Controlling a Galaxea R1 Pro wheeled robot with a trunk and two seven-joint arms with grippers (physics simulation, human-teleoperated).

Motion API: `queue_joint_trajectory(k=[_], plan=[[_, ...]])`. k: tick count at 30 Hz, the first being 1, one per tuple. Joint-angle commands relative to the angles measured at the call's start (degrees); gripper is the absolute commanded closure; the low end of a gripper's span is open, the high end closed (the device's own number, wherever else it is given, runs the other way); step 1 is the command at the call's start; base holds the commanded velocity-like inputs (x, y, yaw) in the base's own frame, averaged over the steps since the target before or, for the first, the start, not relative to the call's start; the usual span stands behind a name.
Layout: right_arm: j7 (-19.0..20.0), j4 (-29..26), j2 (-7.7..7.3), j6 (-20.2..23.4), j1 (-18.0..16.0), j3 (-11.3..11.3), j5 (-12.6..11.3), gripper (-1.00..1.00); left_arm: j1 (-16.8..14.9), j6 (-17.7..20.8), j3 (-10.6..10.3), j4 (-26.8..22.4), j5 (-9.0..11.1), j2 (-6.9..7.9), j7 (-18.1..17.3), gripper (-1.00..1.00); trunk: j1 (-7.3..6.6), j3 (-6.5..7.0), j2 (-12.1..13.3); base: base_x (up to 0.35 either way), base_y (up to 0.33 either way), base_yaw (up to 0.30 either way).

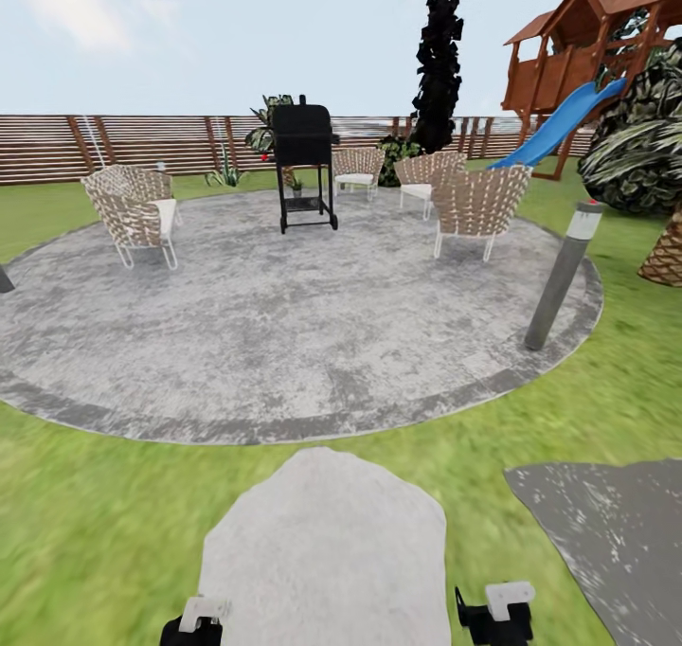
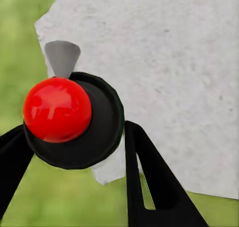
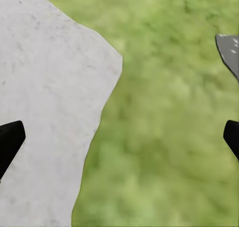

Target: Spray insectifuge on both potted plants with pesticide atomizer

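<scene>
In the left wrist view, a small round dark object with a red knob and a grey nozzle, which I take for the pesticide atomizer [image 2: 94,137], sits between the black fingers of my left gripper [image 2: 74,132]. Both fingers touch its sides. It hangs over a pale stepping stone [image 2: 174,62]. My right gripper [image 3: 122,137] is open over grass with nothing between its fingers. Both grippers, left [image 1: 194,619] and right [image 1: 494,610], peek in at the head view's near edge. Far off by the fence, one small potted plant stands at the patio's back edge.
A round grey patio [image 1: 284,343] lies ahead with a black grill [image 1: 303,163], several wicker chairs [image 1: 133,212] and a grey bollard lamp [image 1: 564,277] at its right edge. A darker stone slab [image 1: 616,542] lies to the right. Slide, playhouse and big bushes stand far right.
</scene>
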Motion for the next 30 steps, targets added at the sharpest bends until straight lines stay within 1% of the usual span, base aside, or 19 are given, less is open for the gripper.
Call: queue_joint_trajectory(k=[1,11,22,30], plan=[[-0.25,0.07,0.02,-0.17,-0.06,-0.34,0.61,-1.00,-0.03,-0.18,-0.41,0.05,0.60,0.02,-0.18,1.00,0.02,-0.05,-0.02,0.337,0.000,0.000],[-0.25,0.11,0.08,-0.17,-0.06,-0.34,0.67,-1.00,-0.03,-0.18,-0.41,0.05,0.60,0.01,-0.18,1.00,0.02,-0.05,-0.02,0.337,0.000,0.011],[-0.25,0.13,0.11,-0.17,-0.06,-0.34,0.70,-1.00,-0.03,-0.16,-0.41,0.05,0.60,0.01,-0.18,1.00,0.02,-0.05,-0.02,0.337,0.000,0.197],[-0.25,0.16,0.07,-0.17,-0.04,-0.34,0.70,-1.00,-0.03,-0.17,-0.41,0.05,0.60,0.02,-0.18,1.00,0.02,-0.05,-0.02,0.337,0.000,0.020]])
